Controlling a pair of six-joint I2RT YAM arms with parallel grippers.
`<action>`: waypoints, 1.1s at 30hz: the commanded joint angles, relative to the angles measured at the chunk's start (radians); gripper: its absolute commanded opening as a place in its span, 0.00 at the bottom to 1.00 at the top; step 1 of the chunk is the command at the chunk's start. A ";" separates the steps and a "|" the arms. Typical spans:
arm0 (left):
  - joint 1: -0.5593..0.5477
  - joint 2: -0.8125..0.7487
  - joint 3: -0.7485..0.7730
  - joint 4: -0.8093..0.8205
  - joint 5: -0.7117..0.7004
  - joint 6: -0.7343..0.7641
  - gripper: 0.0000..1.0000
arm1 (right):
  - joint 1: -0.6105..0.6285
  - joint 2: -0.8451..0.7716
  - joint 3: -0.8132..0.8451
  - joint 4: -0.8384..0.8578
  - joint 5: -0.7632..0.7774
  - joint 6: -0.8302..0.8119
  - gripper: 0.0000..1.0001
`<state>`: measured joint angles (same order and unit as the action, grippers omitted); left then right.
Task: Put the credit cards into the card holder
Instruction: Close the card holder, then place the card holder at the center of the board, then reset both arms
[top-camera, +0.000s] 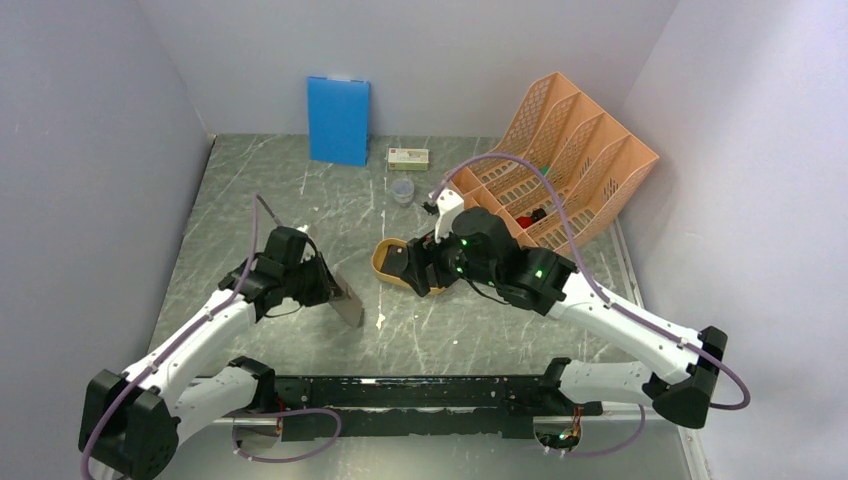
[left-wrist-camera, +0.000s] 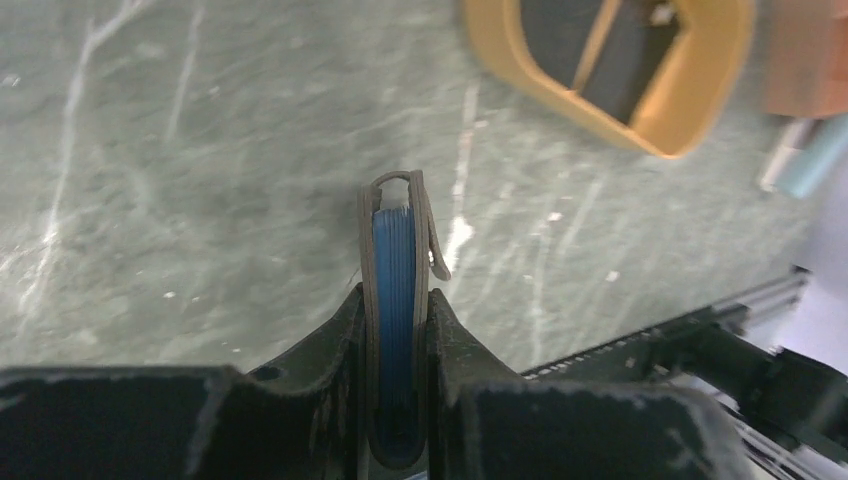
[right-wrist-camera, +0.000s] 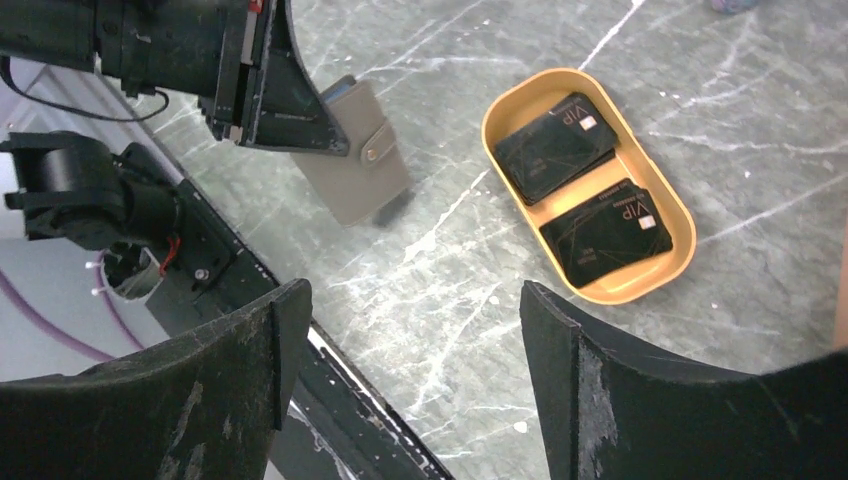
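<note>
While left pincer (left-wrist-camera: 398, 298) grips the grey folding card holder (right-wrist-camera: 350, 172), wide-open right pincer (right-wrist-camera: 412, 292) should squarely straddle one thin black credit card (right-wrist-camera: 555, 150).

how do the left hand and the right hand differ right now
The left hand is shut on the grey card holder, pinching it edge-on. The right hand is open and holds nothing. The right hand sits close beside the yellow tray that holds the black credit cards, while the left hand is farther off to the tray's left. Both are black and sit on white arms.
</note>
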<state>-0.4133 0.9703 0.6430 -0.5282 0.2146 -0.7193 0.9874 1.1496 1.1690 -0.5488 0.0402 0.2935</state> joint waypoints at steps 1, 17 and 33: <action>0.007 0.055 -0.064 0.063 -0.091 -0.006 0.05 | -0.003 -0.072 -0.082 0.139 0.101 0.075 0.80; 0.008 0.136 -0.042 0.006 -0.213 -0.012 0.96 | -0.003 -0.090 -0.104 0.064 0.474 0.263 0.85; 0.005 -0.094 0.143 -0.068 -0.348 0.182 0.97 | -0.015 -0.105 -0.089 0.026 0.671 0.251 0.93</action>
